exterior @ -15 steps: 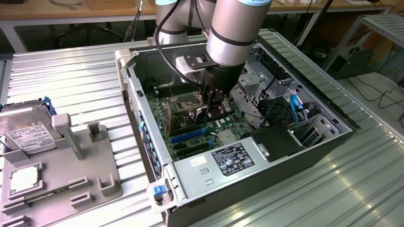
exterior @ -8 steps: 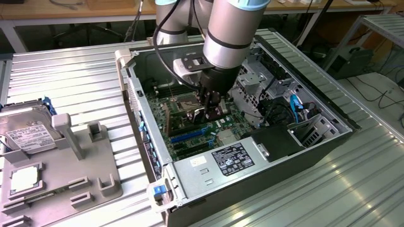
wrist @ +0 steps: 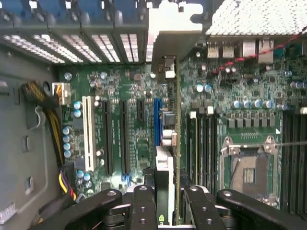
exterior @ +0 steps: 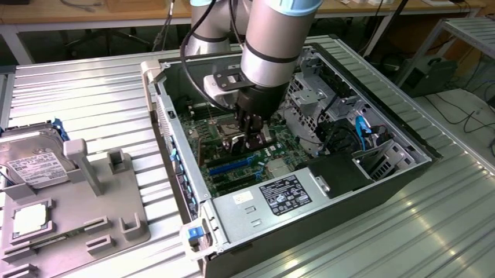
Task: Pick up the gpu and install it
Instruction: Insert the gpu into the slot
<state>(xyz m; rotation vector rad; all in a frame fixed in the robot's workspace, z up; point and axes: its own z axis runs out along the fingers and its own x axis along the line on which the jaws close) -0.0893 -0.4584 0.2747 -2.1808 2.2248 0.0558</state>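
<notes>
My gripper (wrist: 168, 203) is shut on the gpu (wrist: 176, 139), a thin green card seen edge-on between the black fingers (wrist: 144, 203). Its silver bracket (wrist: 170, 28) points toward the rear slot openings of the case. The card hangs upright just above the green motherboard (wrist: 134, 139), beside the blue expansion slot (wrist: 157, 120). Whether its edge touches a slot I cannot tell. In the exterior view the gripper (exterior: 251, 132) reaches down inside the open computer case (exterior: 402, 174), over the motherboard (exterior: 232, 168).
An empty processor socket (wrist: 249, 170) and memory slots (wrist: 201, 143) lie beside the card. Yellow and black cables (wrist: 45, 110) run along the case wall. Outside the case, a hard drive (exterior: 31, 162) and a processor chip (exterior: 27, 220) rest on a grey fixture (exterior: 85, 231).
</notes>
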